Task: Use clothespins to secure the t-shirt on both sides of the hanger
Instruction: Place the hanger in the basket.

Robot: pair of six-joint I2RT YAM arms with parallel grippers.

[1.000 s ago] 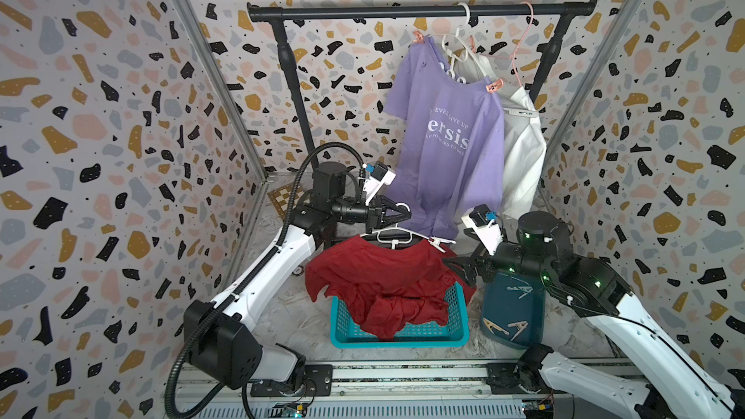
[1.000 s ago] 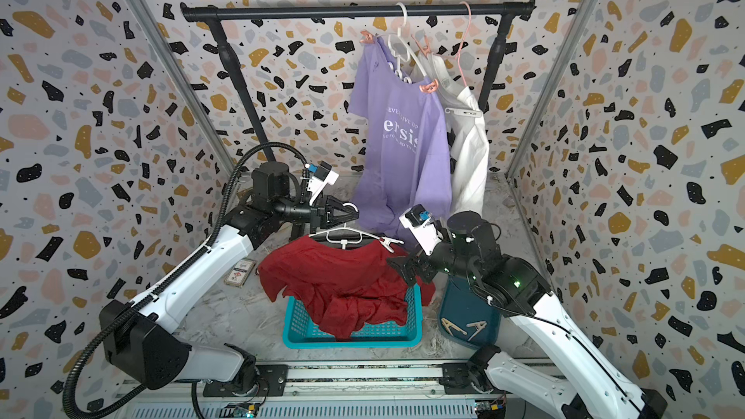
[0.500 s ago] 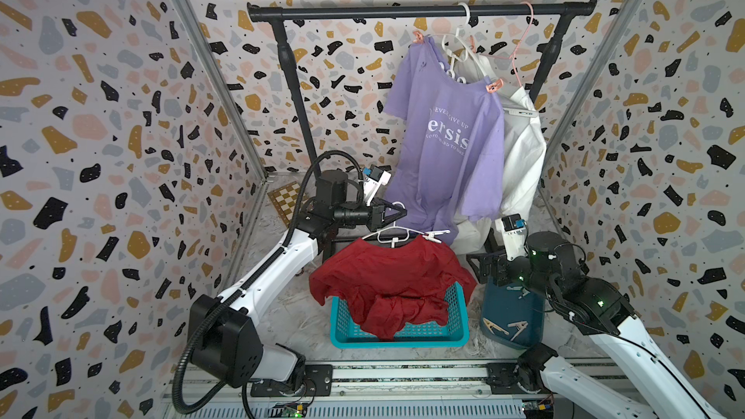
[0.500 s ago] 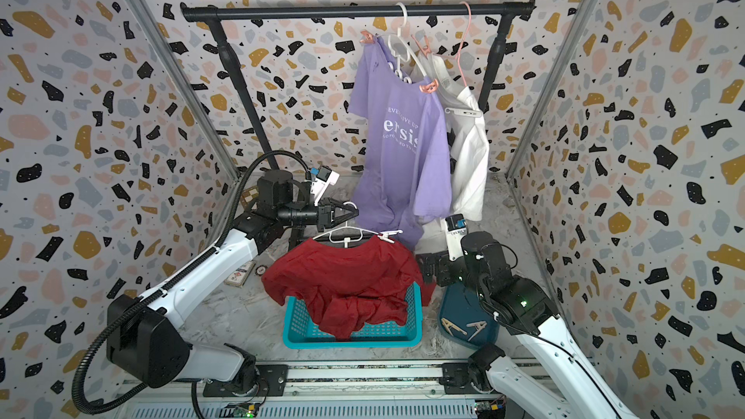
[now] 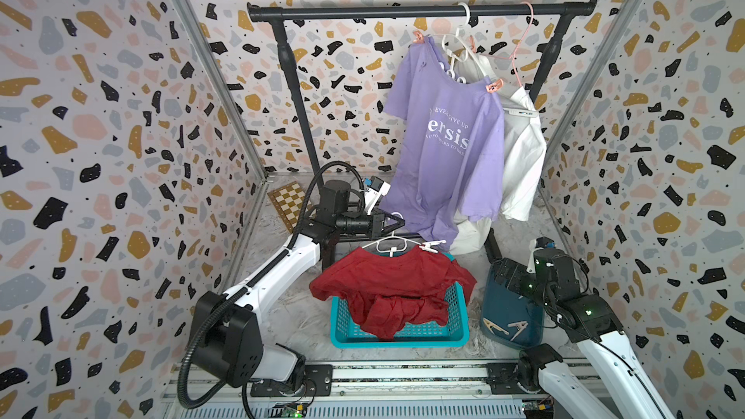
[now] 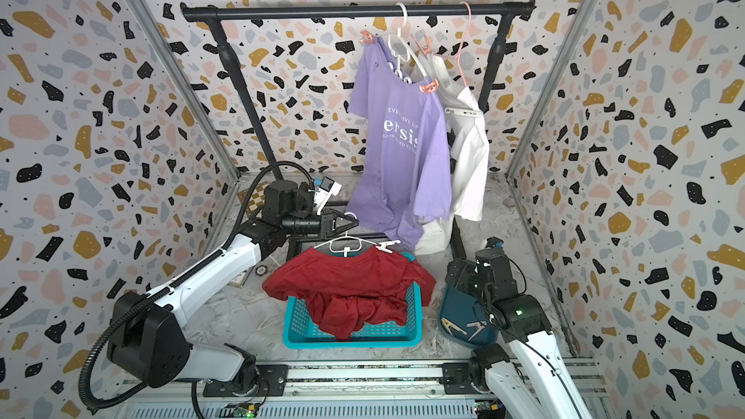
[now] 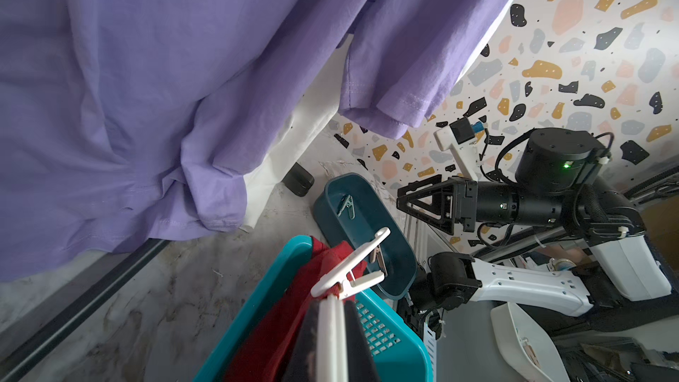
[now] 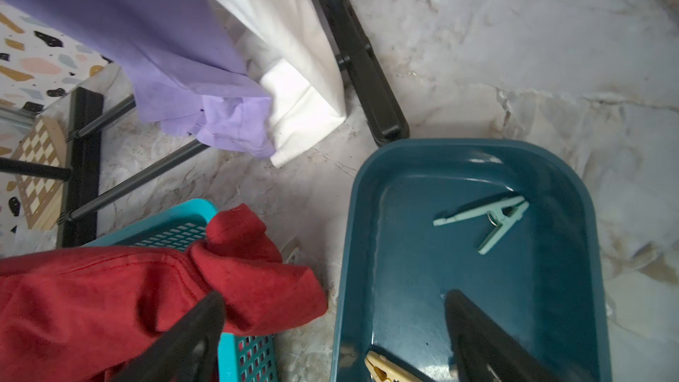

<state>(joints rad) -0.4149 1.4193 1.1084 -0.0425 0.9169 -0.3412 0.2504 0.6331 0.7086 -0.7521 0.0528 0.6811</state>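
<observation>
The floor (image 6: 242, 316) is a pale, marble-patterned sheet. A teal basket (image 5: 399, 342) stands near its middle. A dark blue tray (image 5: 506, 312) sits just beside the basket, on the right. Behind them the black rack base (image 8: 367, 67) rests on the floor. A chessboard (image 5: 288, 203) lies in the back left corner. A small round disc (image 6: 261, 270) lies left of the basket.
</observation>
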